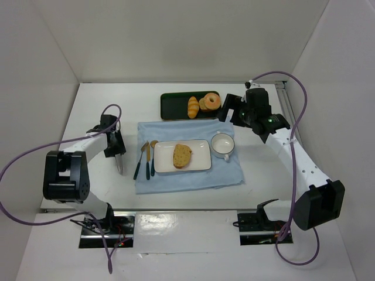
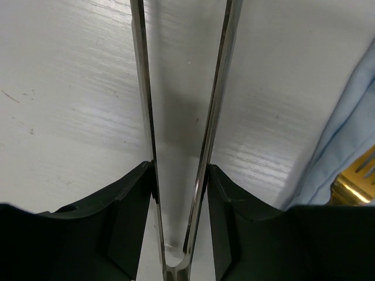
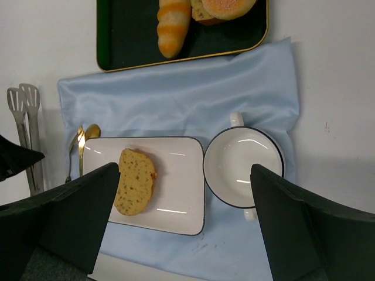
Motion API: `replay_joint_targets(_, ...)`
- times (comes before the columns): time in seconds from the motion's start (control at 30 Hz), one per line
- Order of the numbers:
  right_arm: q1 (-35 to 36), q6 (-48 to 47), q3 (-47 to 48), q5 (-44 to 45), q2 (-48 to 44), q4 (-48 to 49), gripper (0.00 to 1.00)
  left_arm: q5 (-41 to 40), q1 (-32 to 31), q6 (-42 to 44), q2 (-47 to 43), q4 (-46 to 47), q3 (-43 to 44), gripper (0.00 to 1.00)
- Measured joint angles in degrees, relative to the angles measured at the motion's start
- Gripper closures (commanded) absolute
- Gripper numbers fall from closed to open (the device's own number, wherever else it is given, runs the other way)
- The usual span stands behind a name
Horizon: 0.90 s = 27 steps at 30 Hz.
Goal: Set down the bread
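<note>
Bread (image 1: 182, 156) is lying flat on the white plate (image 1: 199, 161) with nothing gripping it, so I'd call the placing pretty much done.

Biggest first: the worktop (image 1: 94, 105) carries a blue cloth (image 1: 187, 178) in the middle. A dark tray (image 1: 173, 106) sits at the cloth's 12 o'clock. The plate is on the cloth, with a cup (image 1: 222, 136) at its 3 and cutlery (image 1: 146, 159) at its 9.

My left tool (image 1: 115, 147), farther out at 9, is pinched onto the tongs (image 1: 119, 165), whose arms are splayed and empty. My right tool (image 1: 229, 109) hangs near 1 o'clock, jaws wide, holding nothing.

What's left, I reckon, is just parking the tongs. The tong tips are cut off in the left wrist view, and the tray's pastries (image 1: 193, 107) are cropped in the right wrist one.
</note>
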Motion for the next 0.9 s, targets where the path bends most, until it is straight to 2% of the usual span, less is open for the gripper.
replay_joint_targets(0.27, -0.6, -0.8, 0.0, -0.5, 0.7, 0.0, 0.0, 0.0, 0.9, -0.1, 6.6, 1.0, 4.3, 0.46)
replay_joint_targets(0.47, -0.8, -1.0, 0.0, -0.7, 1.5, 0.5, 0.0, 0.0, 1.7, -0.1, 12.6, 1.2, 10.7, 0.44)
replay_joint_targets(0.9, -2.0, -0.9, -0.7, -0.9, 2.2, 0.9, 0.0, 1.5, 2.8, 1.3, 23.0, -1.3, 24.9, 0.12)
